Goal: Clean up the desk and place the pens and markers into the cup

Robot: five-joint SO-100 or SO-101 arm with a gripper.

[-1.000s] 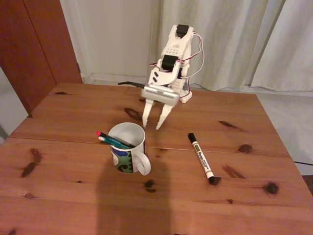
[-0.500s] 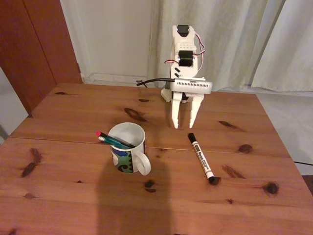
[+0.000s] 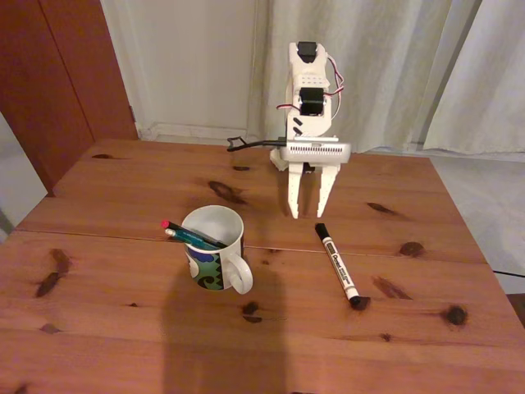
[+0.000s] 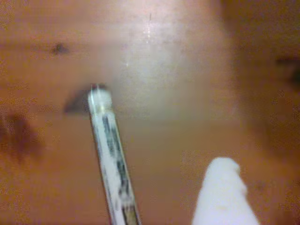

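Your gripper [image 3: 308, 215] is hanging fingers-down over the desk [image 3: 123, 336], just behind the capped end of the marker [image 3: 338, 264] in the fixed view. The two fingers are spread a bit apart and there's nothing between them. The marker lies flat on the wood, well to the right of the cup [image 3: 215, 247]. Both pens [image 3: 187, 235] are already in the cup, ends poking out over the left rim. Your wrist view is blurry: marker barrel [image 4: 110, 159] running up from the bottom edge, one white fingertip [image 4: 224, 194] beside it, not touching.
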